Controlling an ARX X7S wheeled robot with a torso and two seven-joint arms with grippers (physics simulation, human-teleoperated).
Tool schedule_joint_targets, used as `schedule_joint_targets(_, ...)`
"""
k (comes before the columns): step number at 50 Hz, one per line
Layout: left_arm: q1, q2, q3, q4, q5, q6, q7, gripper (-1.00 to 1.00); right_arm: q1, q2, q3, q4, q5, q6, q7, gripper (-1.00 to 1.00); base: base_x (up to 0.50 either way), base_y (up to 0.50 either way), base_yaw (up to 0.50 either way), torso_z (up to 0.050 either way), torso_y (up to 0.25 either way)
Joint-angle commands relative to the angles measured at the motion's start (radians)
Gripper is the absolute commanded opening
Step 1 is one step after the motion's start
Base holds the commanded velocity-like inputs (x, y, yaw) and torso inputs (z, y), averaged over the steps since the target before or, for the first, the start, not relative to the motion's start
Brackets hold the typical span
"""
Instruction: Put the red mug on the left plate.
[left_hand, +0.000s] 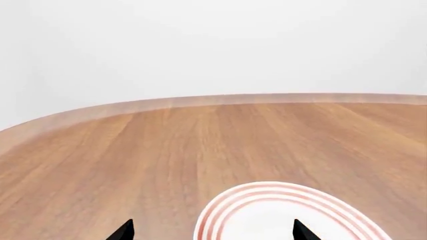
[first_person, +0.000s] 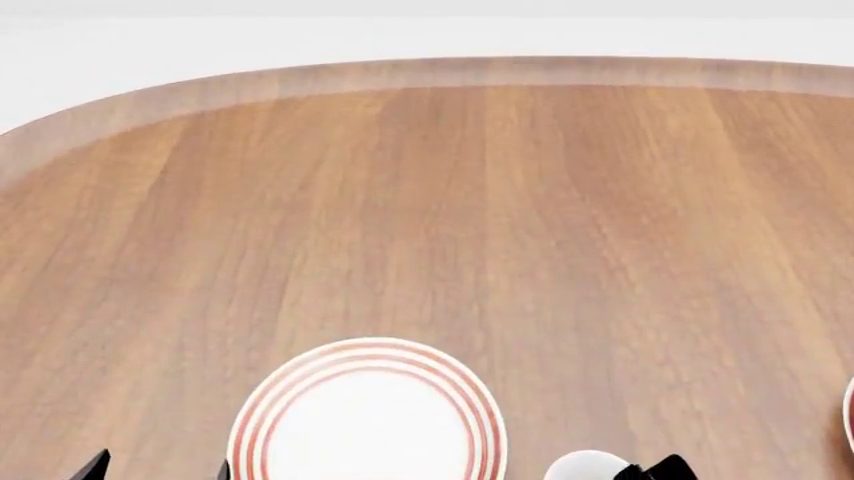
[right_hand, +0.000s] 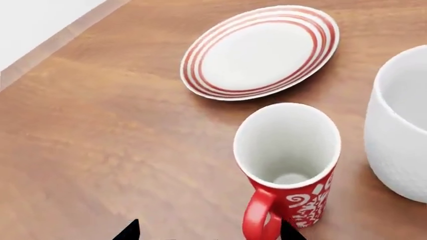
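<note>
The red mug stands upright on the wooden table, its white inside open to the right wrist camera and its red handle turned toward that camera. In the head view only a white rounded rim shows at the bottom edge, to the right of the plate — it may be the mug's mouth, though that cannot be told for sure.

Going left to right in the head view: the left gripper shows only as two dark fingertips at the bottom edge, spread apart with nothing between them. Just beside its inner tip lies the left plate, a round white plate with thin red rings, flat on the table. In the left wrist view the same tips stand wide apart above the table, one of them over the plate's near rim.

Next comes the white rim, then the right gripper. Its tips are open, and the mug's handle sits just inside one of them — whether anything touches cannot be told. A bigger white mug stands just beside the red one, and a second ringed plate barely shows at the far right edge.
</note>
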Motion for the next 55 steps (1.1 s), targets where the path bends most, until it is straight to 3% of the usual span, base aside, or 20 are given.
schedule_joint_targets(1, 0.002, -0.006, 0.009, 0.004, -0.001, 0.003, -0.007, 1.00, 0.087, -0.005, 0.036, 0.125, 0.069, -0.023, 0.040, 1.00, 0.00, 0.00, 0.00, 0.000, 0.000)
schedule_joint_targets(55, -0.004, -0.036, 0.021, 0.012, -0.032, 0.006, -0.036, 1.00, 0.178, 0.029, 0.031, 0.372, 0.139, -0.152, 0.094, 1.00, 0.00, 0.00, 0.00, 0.000, 0.000)
